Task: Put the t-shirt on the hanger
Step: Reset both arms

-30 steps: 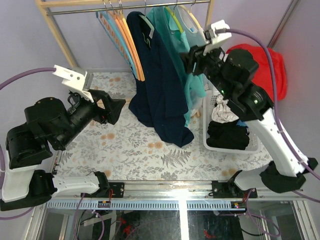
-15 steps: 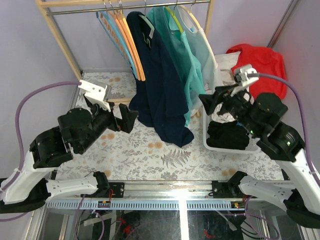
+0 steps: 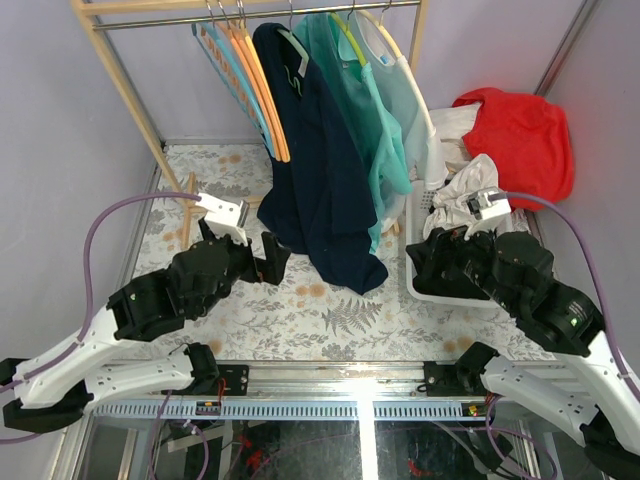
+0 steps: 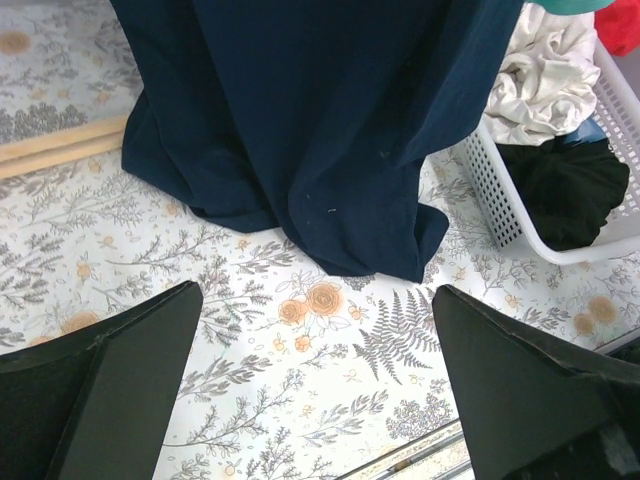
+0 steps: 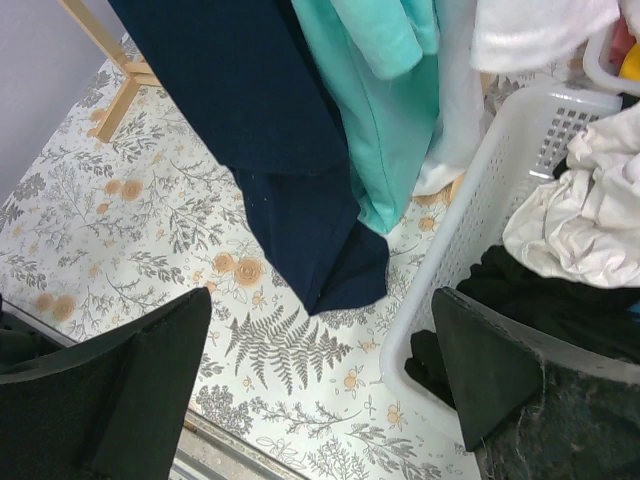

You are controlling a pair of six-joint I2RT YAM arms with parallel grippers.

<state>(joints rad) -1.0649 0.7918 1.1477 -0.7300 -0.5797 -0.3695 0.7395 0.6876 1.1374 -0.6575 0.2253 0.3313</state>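
Left gripper (image 3: 275,258) and right gripper (image 3: 428,250) have both retreated well above the desk (image 3: 300,312), jaws spread, holding nothing. Beyond them, the navy t-shirt (image 3: 320,180) hangs from the rail (image 3: 250,12) on its hanger (image 3: 296,48); hanging looks finished.

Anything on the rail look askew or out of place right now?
Yes. The navy t-shirt hangs from the rail bunched into a narrow, lopsided drape instead of spread flat. Its lower end puddles in folds on the floral table.
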